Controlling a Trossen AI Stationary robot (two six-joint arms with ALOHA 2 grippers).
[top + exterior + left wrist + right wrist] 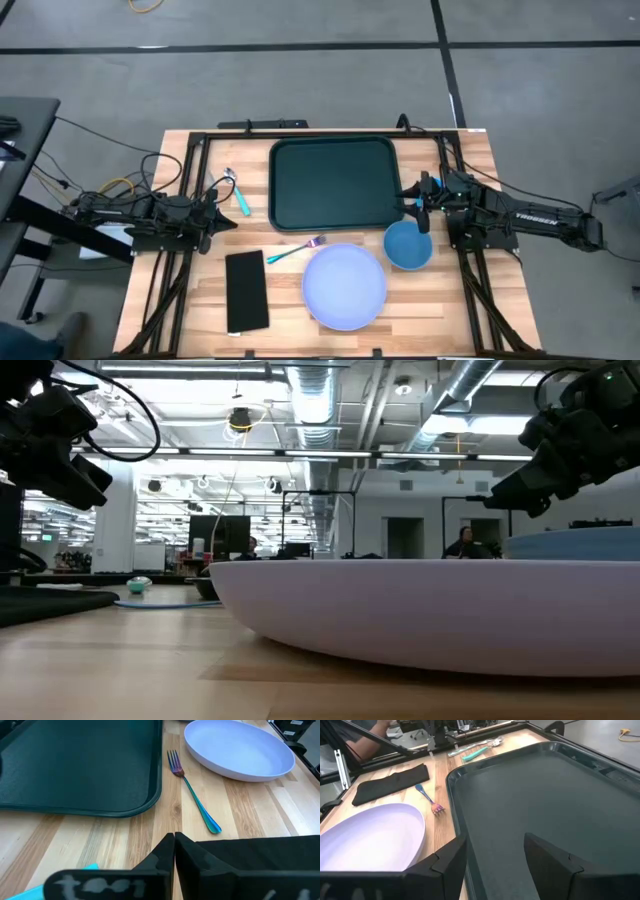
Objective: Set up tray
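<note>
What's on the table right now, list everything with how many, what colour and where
tray: one, dark green, empty, far middle of the table
plate: one, pale lavender, near edge, in front of the tray
bowl: one, blue, right of the plate, by the tray's near right corner
fork: one, iridescent with teal handle, between tray and plate
utensils: cluster with a teal handle, left of the tray; count unclear
black rectangle: one, flat, left of the plate
left claw: shut, left of the tray
right claw: open, at the tray's right rim
</note>
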